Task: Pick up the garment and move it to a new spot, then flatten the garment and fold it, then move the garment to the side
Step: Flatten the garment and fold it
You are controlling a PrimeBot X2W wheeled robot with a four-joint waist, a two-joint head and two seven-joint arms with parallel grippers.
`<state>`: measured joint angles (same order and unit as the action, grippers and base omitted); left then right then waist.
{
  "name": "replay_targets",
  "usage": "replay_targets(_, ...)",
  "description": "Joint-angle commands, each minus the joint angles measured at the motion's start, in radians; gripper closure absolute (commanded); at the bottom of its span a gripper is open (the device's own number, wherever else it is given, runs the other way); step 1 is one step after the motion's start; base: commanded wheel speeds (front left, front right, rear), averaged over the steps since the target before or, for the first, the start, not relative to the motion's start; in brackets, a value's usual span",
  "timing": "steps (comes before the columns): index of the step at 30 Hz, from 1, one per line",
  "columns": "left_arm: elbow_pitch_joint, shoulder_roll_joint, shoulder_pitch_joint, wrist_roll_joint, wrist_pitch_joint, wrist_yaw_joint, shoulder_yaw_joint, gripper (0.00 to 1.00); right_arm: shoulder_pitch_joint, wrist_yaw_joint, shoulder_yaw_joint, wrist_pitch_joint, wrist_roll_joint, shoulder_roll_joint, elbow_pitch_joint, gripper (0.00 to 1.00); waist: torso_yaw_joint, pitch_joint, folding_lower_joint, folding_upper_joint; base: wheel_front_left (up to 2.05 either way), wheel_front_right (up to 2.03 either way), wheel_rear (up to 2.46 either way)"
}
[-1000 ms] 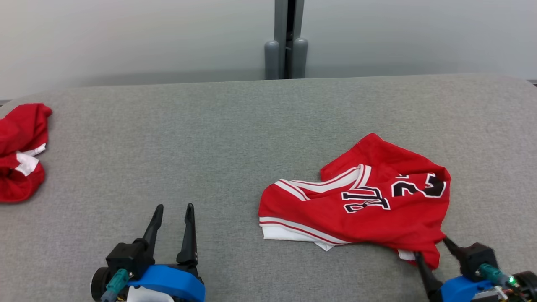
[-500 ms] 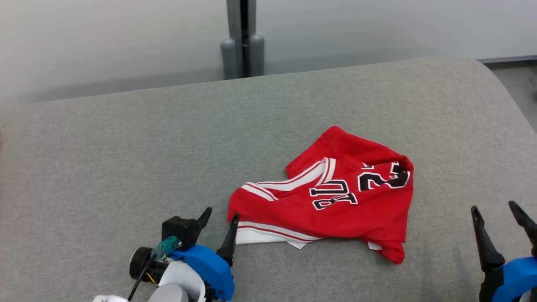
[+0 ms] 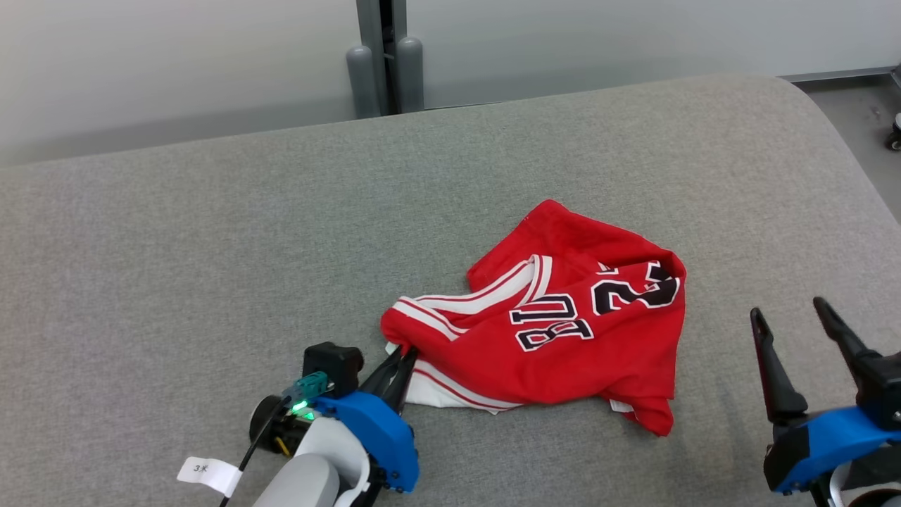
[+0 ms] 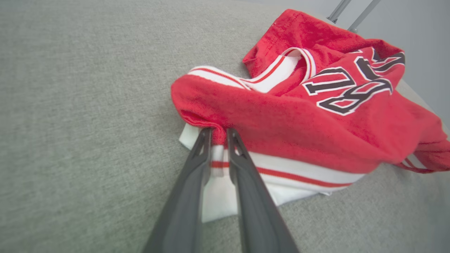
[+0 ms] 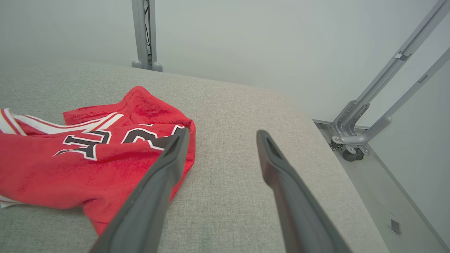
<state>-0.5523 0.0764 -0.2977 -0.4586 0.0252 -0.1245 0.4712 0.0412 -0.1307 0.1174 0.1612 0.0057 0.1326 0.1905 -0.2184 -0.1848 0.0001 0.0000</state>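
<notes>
Grey pad (image 4: 70,105), jersey (image 4: 281,119) in left claw (image 4: 218,132)

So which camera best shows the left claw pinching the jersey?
Left wrist view: the left gripper grips the jersey at its hem, close-up. Head view shows it small, from above; right wrist view shows the jersey's other end.

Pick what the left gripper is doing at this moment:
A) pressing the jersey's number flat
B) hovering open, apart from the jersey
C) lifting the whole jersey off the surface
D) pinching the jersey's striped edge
D: in the left wrist view the left gripper has its two fingers closed on the white-and-red striped edge of the red jersey, which lies crumpled on the grey surface. The right gripper stands open, apart from the cloth.
</notes>
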Motion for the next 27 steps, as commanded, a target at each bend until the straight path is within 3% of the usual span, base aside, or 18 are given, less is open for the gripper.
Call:
replay_targets(1, 0.015, -0.001, -0.027, -0.008, -0.016, -0.009, 0.023, 1.00, -0.024, 0.000, 0.008, -0.019, -0.018, -0.005, -0.008, 0.00, 0.007, 0.001, -0.0001, 0.0000, 0.00, 0.00, 0.00)
replay_targets(8, 0.112, -0.001, -0.071, -0.012, -0.127, -0.006, 0.072, 1.00, -0.067, 0.000, 0.051, -0.090, -0.041, -0.046, -0.058, 0.00, 0.039, 0.021, -0.0001, 0.0000, 0.00, 0.00, 0.00)
replay_targets(12, 0.212, -0.001, -0.093, 0.024, -0.186, 0.025, 0.069, 1.00, -0.070, 0.000, 0.071, -0.130, -0.057, -0.066, -0.084, 0.00, 0.056, 0.036, -0.0001, 0.0000, 0.00, 0.00, 0.00)
replay_targets(17, 0.390, 0.014, -0.087, 0.081, -0.210, 0.104, 0.059, 1.00, -0.061, 0.000, 0.087, -0.170, -0.063, -0.079, -0.119, 0.00, 0.077, 0.053, -0.0001, 0.0000, 0.00, 0.00, 0.00)
replay_targets(20, 0.507, 0.038, -0.063, 0.122, -0.187, 0.174, 0.042, 1.00, -0.057, 0.000, 0.089, -0.190, -0.063, -0.082, -0.141, 0.00, 0.086, 0.060, -0.0001, 0.0000, 0.00, 0.00, 0.00)
replay_targets(21, 0.507, 0.038, -0.063, 0.122, -0.187, 0.174, 0.042, 1.00, -0.057, 0.000, 0.089, -0.190, -0.063, -0.082, -0.141, 0.00, 0.086, 0.060, -0.0001, 0.0000, 0.00, 0.00, 0.00)
replay_targets(27, 0.707, 0.081, 0.019, 0.181, -0.085, 0.299, 0.018, 1.00, -0.063, 0.000, 0.085, -0.214, -0.030, -0.082, -0.174, 0.00, 0.091, 0.057, -0.0001, 0.0000, 0.00, 0.00, 0.00)
